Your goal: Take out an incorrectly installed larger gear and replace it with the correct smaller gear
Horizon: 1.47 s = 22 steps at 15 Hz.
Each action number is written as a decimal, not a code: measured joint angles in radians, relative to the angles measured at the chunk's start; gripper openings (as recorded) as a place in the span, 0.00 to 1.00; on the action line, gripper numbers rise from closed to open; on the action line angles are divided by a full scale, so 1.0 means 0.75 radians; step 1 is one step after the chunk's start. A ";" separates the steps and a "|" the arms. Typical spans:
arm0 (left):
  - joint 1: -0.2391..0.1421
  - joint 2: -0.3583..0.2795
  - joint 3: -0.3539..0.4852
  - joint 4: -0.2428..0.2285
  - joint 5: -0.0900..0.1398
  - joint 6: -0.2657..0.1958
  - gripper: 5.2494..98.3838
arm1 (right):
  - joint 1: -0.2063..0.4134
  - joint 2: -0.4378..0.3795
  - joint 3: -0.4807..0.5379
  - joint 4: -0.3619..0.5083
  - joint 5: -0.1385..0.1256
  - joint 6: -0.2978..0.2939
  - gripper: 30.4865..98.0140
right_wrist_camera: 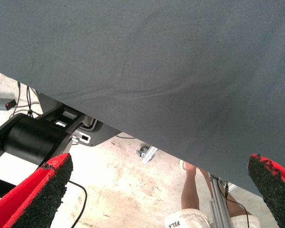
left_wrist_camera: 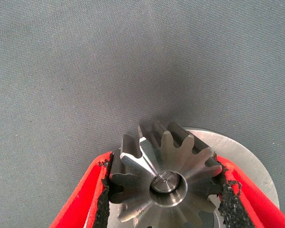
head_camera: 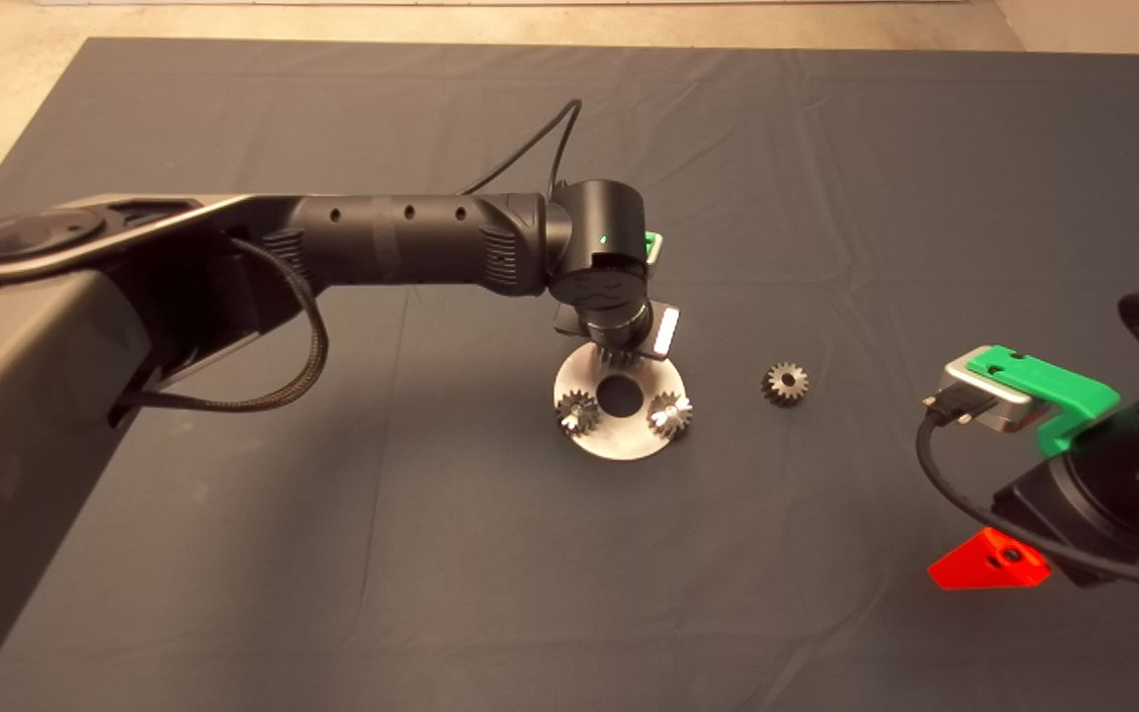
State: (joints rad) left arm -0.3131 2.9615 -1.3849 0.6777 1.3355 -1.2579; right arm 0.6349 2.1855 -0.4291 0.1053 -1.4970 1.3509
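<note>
The larger gear point(left_wrist_camera: 147, 164) is bright silver and sits on a pin at the far edge of a round metal plate point(head_camera: 619, 440). My left gripper point(left_wrist_camera: 164, 161) is shut on this gear, one red finger pad point(left_wrist_camera: 104, 190) on each side. In the head view the left gripper point(head_camera: 619, 348) hangs over the plate and hides most of the gear. The smaller gear point(head_camera: 785, 383) lies dull and dark on the mat, to the right of the plate. My right gripper point(head_camera: 990, 569) waits open at the lower right edge.
Two shiny small gears point(head_camera: 577, 410) point(head_camera: 669, 413) sit on the plate beside its centre hole point(head_camera: 619, 395). The right wrist view shows the mat's edge, the floor, a black machine base point(right_wrist_camera: 35, 137) and a person's leg point(right_wrist_camera: 190, 190).
</note>
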 measured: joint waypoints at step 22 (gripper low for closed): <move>-0.119 -0.001 0.100 -0.033 0.177 -0.017 0.43 | 0.000 0.000 0.000 0.000 0.000 0.000 1.00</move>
State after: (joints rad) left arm -0.4021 2.9611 -1.3100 0.6532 1.4682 -1.2706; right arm 0.6349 2.1855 -0.4291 0.1053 -1.4970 1.3509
